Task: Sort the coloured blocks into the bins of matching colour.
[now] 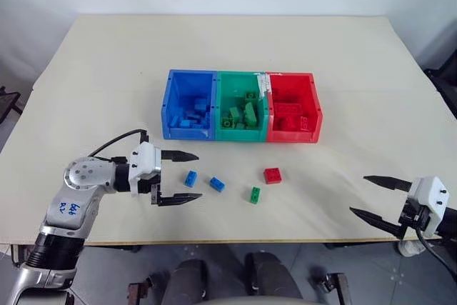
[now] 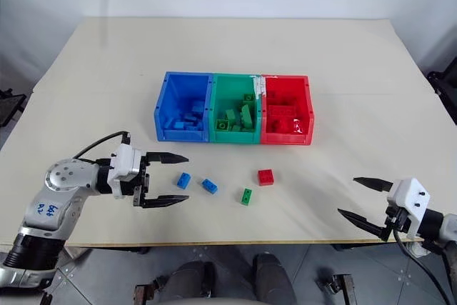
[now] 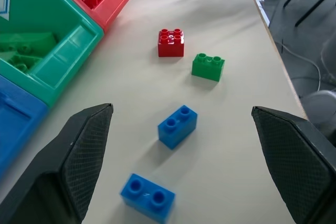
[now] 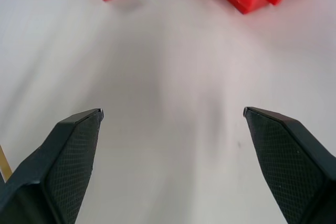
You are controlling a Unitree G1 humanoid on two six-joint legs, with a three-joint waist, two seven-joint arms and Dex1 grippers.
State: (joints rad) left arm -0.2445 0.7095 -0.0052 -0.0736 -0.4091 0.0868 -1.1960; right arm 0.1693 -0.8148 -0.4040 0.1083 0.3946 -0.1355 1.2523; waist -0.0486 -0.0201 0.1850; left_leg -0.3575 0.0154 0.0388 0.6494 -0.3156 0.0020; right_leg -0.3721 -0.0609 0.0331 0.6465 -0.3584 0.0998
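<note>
Four loose bricks lay on the worktop at six o'clock of the bins [image 1: 241, 108]. The empty, gaping left hand [image 1: 187, 176] flanked two blue bricks [image 1: 191, 178]; closing might catch both.

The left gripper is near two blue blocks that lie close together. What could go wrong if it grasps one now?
The left gripper is open wide, and both blue blocks lie just ahead of it. It might catch both, or push one away while closing. The green block lies further on and could be knocked toward the table edge.
</note>
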